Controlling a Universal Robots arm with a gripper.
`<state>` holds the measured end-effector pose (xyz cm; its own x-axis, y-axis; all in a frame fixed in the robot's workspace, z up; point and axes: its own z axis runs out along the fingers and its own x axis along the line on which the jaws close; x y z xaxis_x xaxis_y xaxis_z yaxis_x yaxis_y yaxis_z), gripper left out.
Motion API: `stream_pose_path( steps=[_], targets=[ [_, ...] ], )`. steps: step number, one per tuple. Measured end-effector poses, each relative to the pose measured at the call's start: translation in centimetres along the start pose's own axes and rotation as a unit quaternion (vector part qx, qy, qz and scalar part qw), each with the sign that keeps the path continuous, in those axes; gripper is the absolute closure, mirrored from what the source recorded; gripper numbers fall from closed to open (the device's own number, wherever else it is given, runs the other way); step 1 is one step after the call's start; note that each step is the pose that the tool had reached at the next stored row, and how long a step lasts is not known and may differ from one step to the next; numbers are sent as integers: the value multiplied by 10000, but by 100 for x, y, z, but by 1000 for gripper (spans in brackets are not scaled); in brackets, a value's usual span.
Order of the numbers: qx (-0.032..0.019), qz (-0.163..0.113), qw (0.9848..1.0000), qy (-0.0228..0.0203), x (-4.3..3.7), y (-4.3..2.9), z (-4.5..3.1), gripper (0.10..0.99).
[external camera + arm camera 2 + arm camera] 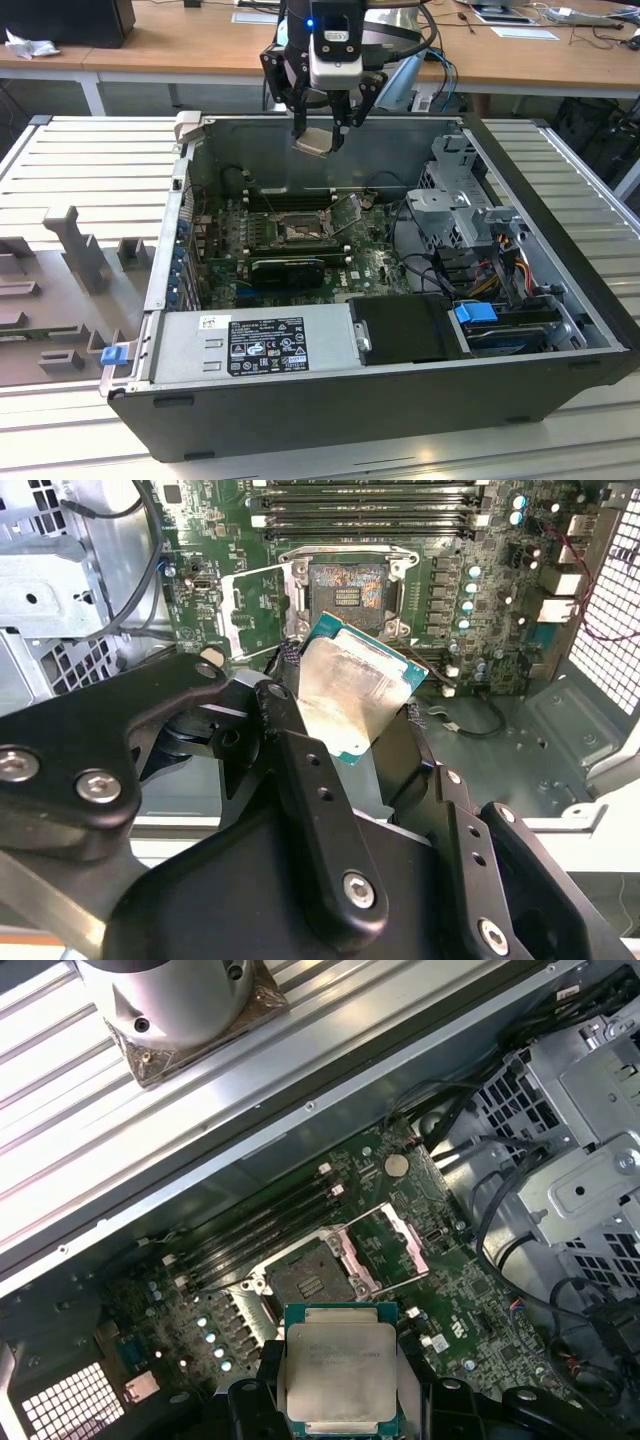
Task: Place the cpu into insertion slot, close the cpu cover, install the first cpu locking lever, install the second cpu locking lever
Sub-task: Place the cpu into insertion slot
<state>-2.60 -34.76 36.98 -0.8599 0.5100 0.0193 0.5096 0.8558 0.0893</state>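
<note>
None of the four steps is finished, by my reading.

In the exterior view the gripper hangs above the open computer case, its fingers closed on the cpu, which is tilted and well clear of the motherboard. Below it the insertion slot lies bare, and the cpu cover stands swung up beside it.

In the second wrist view the cpu is pinched at its edges between the dark fingers. Its metal top is tilted, and the slot's pin field is exposed beyond it.

In the first wrist view the chip hovers short of the empty socket, and the open cover lies folded aside. Seating the chip, closing the cover and setting both levers all remain.
</note>
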Motion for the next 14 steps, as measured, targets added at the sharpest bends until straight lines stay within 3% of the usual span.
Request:
stream_pose_path(
  steps=[8, 11, 14],
  targets=[
    [-3, 182, 9998, -16, 0, 0, 0, 553],
    [-8, 396, 9992, -36, 0, 0, 2, 553],
    [-14, 710, 9975, -64, 0, 0, 5, 553]
  ],
)
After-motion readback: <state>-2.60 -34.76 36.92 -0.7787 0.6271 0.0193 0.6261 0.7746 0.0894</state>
